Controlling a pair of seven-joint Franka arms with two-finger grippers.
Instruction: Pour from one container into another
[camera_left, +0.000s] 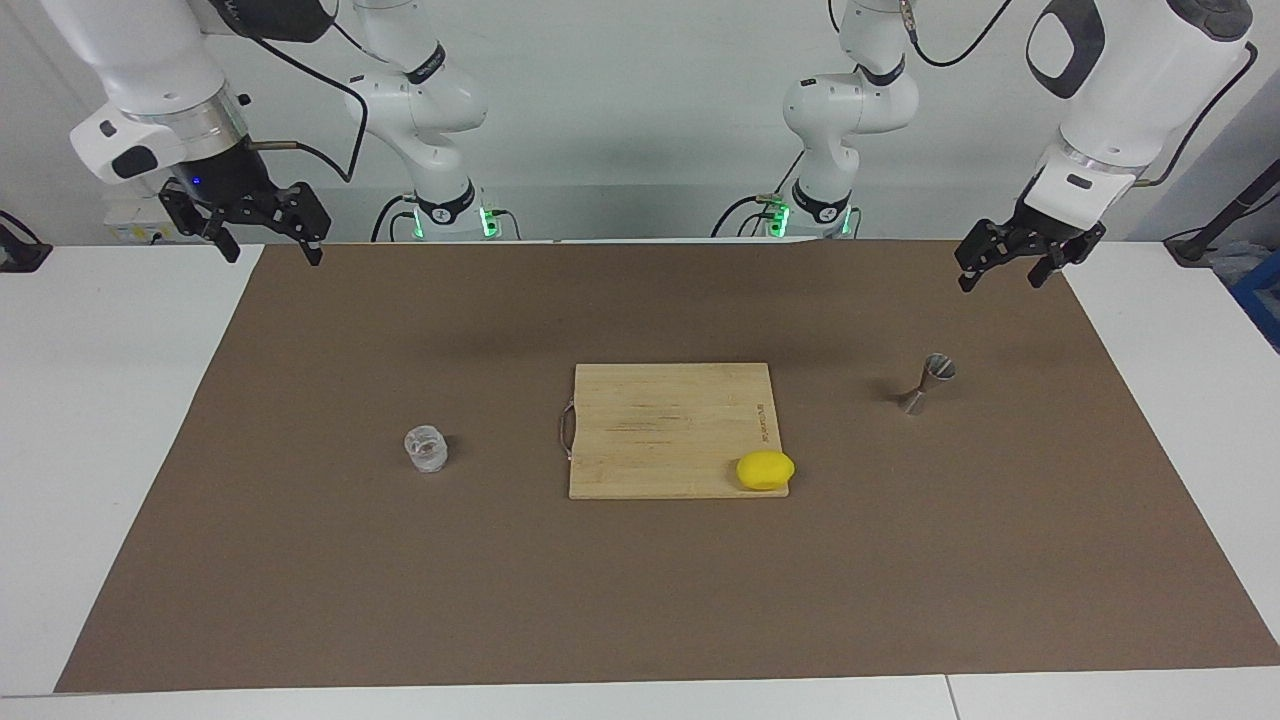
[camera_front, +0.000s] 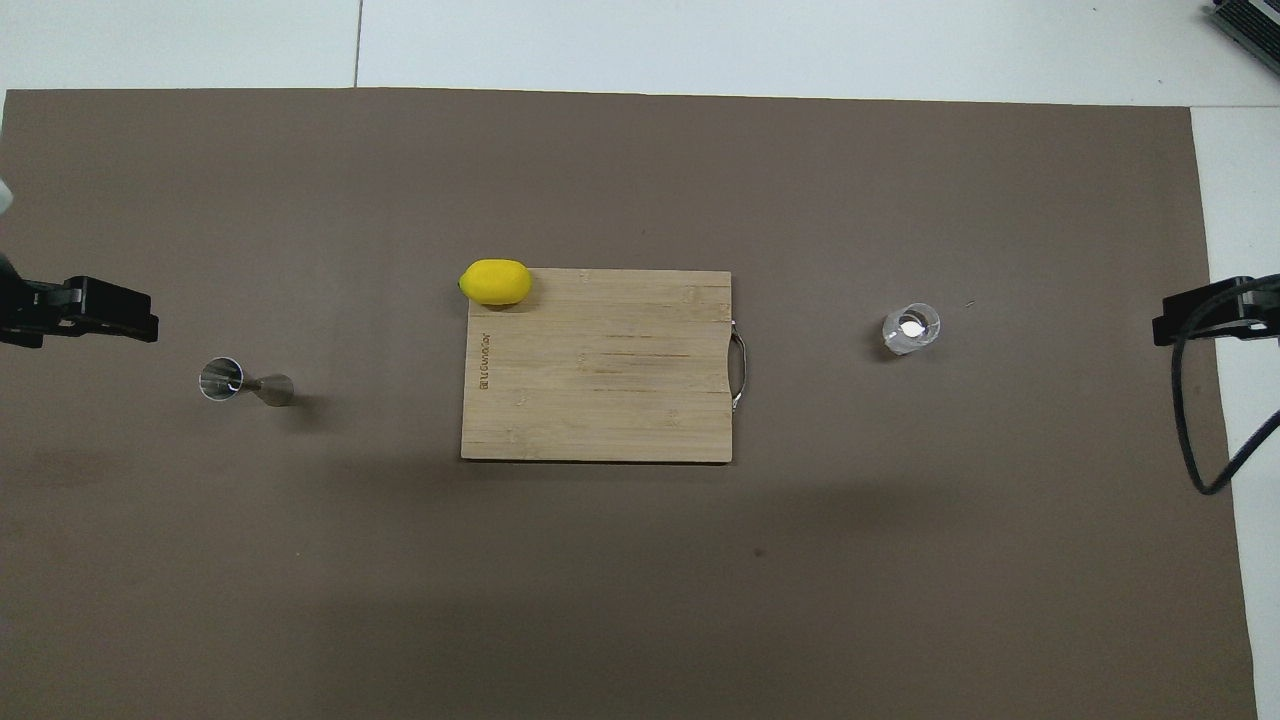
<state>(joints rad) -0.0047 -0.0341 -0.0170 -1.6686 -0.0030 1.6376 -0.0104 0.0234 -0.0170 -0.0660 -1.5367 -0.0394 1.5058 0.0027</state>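
glass tumbler (camera_left: 428, 449) upright at cutting board's (camera_left: 670, 430) 9 o'clock (facing view), about 5 o'clock from the open, empty right gripper (camera_left: 262, 232), the nearer one; jigger (camera_left: 925, 383) upright under the open left gripper (camera_left: 1012, 265).

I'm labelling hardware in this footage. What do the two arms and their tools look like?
Both arms are glossy white with rounded segments, dark joint rings and black cables looping along them; green lights glow at their bases. The right arm has a silver metal wrist ring. The left tool and the right tool are black, angular linkage mechanisms with two fingers; a small blue light shows above the right tool.
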